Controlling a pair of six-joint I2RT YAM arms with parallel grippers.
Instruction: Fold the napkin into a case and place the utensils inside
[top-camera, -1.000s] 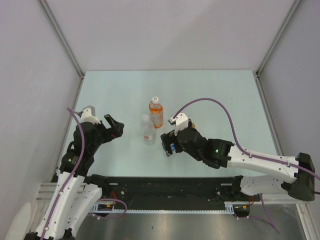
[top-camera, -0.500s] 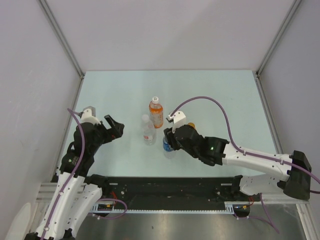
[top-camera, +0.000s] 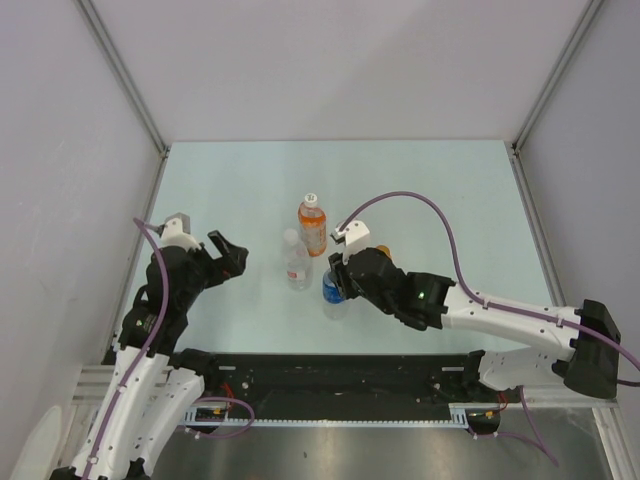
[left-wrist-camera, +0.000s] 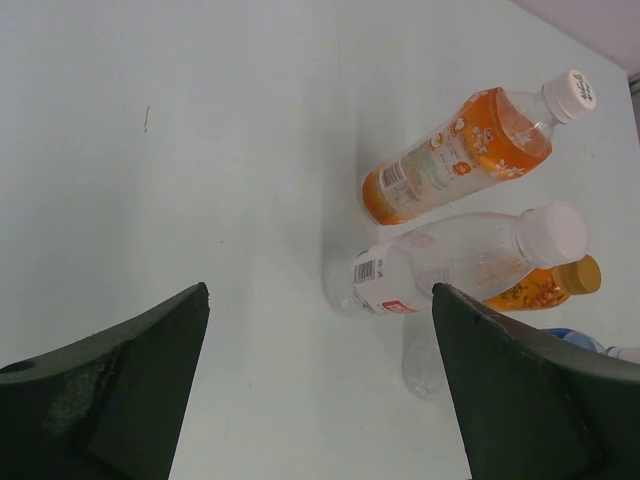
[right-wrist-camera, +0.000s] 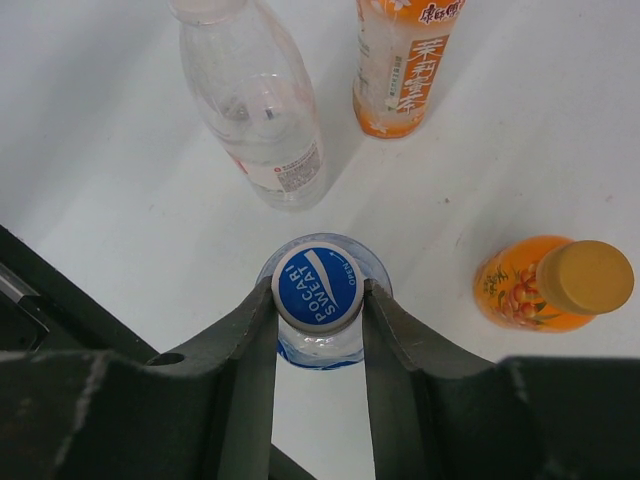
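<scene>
No napkin and no utensils are in view. My right gripper (right-wrist-camera: 318, 300) is shut on the neck of an upright clear bottle with a blue cap (right-wrist-camera: 318, 286), one finger on each side just under the cap. From above, that bottle (top-camera: 331, 293) stands near the table's front middle, under my right gripper (top-camera: 337, 283). My left gripper (top-camera: 232, 257) hovers at the left, open, with nothing between its fingers (left-wrist-camera: 120, 380). It points toward the group of bottles.
A tall orange drink bottle (top-camera: 313, 225) with a white cap and a clear bottle (top-camera: 296, 260) stand just left of the held one. A small orange bottle with a gold cap (right-wrist-camera: 555, 285) stands to its right. Grey walls enclose the pale green table (top-camera: 450, 190).
My right gripper has slid forward around the blue-capped bottle and closed on its neck. The left arm has stayed where it was.
</scene>
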